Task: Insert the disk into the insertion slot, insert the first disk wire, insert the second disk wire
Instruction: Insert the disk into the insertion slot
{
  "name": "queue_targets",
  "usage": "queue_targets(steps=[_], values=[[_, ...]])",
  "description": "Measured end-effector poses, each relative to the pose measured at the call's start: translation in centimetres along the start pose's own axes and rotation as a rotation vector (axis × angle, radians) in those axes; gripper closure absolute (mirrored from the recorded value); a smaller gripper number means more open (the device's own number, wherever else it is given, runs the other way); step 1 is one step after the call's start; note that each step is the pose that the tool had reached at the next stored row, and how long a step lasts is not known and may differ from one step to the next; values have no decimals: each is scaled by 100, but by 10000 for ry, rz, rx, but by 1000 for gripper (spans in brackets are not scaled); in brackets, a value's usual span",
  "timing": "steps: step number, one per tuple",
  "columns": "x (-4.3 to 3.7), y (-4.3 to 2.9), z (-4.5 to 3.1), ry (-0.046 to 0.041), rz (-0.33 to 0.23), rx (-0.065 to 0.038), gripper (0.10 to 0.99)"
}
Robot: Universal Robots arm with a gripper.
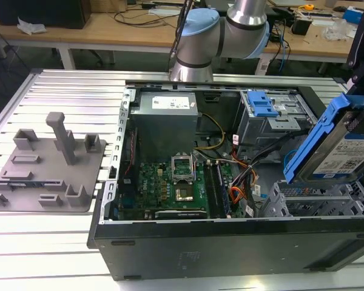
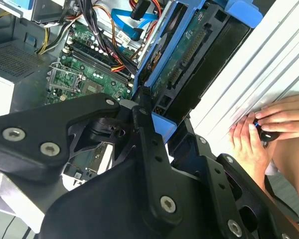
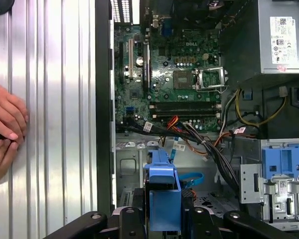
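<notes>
my gripper (image 3: 163, 211) clamps the disk (image 1: 350, 151). exterior view: its long axis tilts steeply above the insertion slot (image 1: 309, 197). first wrist view adds a person's hands (image 3: 7, 119).

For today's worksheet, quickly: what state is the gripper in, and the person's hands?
Gripper: shut on the disk, over the insertion slot.
Person's hands: together on a small dark thing.

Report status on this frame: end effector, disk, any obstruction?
Copy: end effector shut on disk, gripping its blue caddy. Disk tilted above insertion slot, not yet in. Cable bundle beside slot; person's hands outside the case.
</notes>
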State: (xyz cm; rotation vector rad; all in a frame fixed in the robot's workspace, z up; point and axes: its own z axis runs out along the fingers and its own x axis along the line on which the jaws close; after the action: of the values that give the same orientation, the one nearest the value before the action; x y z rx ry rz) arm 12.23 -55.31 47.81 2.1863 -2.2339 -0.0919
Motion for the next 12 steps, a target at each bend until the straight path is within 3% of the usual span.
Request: queue_targets(steps=[12], values=[[2,2,32,9,-141,-4,722]])
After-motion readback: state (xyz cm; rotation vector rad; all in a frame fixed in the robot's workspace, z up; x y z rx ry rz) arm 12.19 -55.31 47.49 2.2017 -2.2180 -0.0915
